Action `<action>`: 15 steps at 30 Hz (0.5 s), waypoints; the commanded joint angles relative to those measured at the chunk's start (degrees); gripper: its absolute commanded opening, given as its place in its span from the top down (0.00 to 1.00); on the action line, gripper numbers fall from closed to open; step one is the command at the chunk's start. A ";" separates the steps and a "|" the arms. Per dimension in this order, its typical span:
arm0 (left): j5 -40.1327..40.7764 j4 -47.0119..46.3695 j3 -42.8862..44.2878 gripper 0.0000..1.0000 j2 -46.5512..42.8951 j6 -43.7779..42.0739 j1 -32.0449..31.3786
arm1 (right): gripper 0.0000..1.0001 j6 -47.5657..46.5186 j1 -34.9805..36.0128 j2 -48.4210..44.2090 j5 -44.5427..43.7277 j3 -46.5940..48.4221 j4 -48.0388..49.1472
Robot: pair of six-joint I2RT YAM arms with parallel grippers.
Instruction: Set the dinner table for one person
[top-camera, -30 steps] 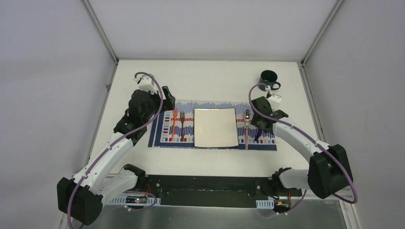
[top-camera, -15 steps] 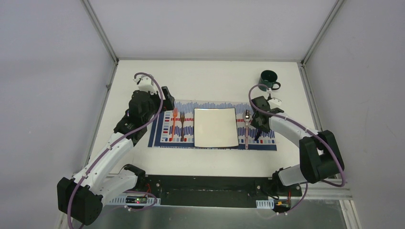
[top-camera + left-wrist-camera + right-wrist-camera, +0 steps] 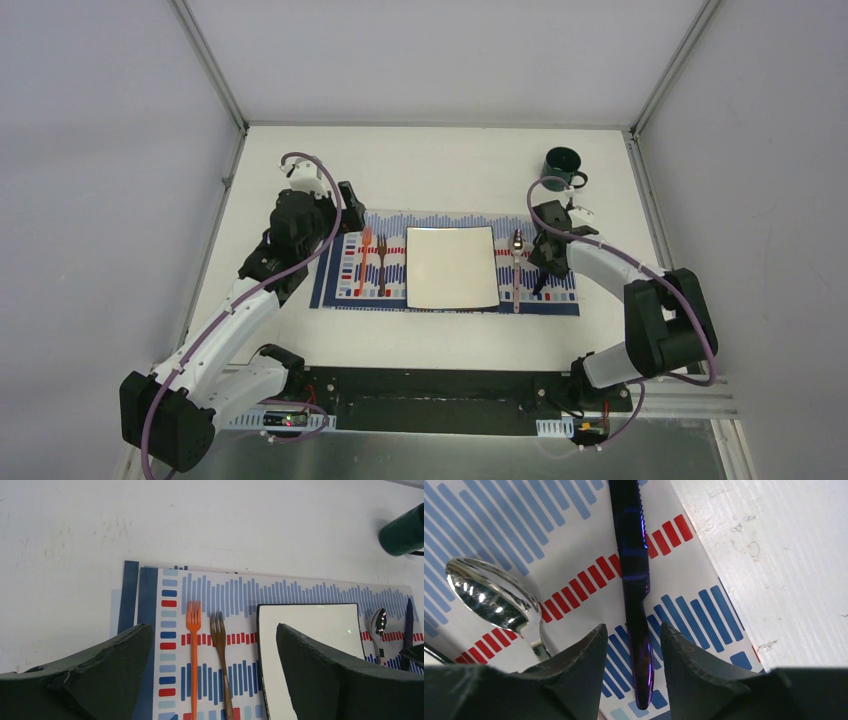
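The white desk [image 3: 450, 170] spans the whole cell floor, the striped placemat [image 3: 330, 280] at its middle. The left hand [image 3: 212, 630] gapes wide over the mat's left end. The right hand [image 3: 633, 627], half-open, straddles the purple knife [image 3: 631, 540] without visibly touching it. One finger [image 3: 574, 680] hides the spoon [image 3: 489, 590] handle.

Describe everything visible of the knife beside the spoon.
The knife is one dark piece with a glossy blue-violet sheen, metal by its look. Its blade has a serrated edge; the handle narrows. It lies flat on the striped placemat, right of the spoon, apart from it. The right gripper straddles its handle, gaps showing on both sides.
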State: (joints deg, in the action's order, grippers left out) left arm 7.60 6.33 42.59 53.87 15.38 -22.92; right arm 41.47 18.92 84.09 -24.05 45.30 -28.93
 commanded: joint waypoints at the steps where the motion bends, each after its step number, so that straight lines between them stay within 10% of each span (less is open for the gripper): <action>1: 1.20 -2.37 0.29 0.01 -0.25 -1.23 -0.37 | 0.54 -0.96 -1.52 0.04 0.71 -0.60 1.99; 15: 1.56 -1.93 0.35 0.01 -1.20 -1.33 -0.37 | 0.62 -2.14 -2.88 3.08 4.19 -1.04 4.30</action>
State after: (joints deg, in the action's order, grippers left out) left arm 7.64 6.33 42.59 53.87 15.31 -22.92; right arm 39.66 16.51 85.84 -21.56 45.08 -27.31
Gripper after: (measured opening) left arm 0.992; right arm 0.395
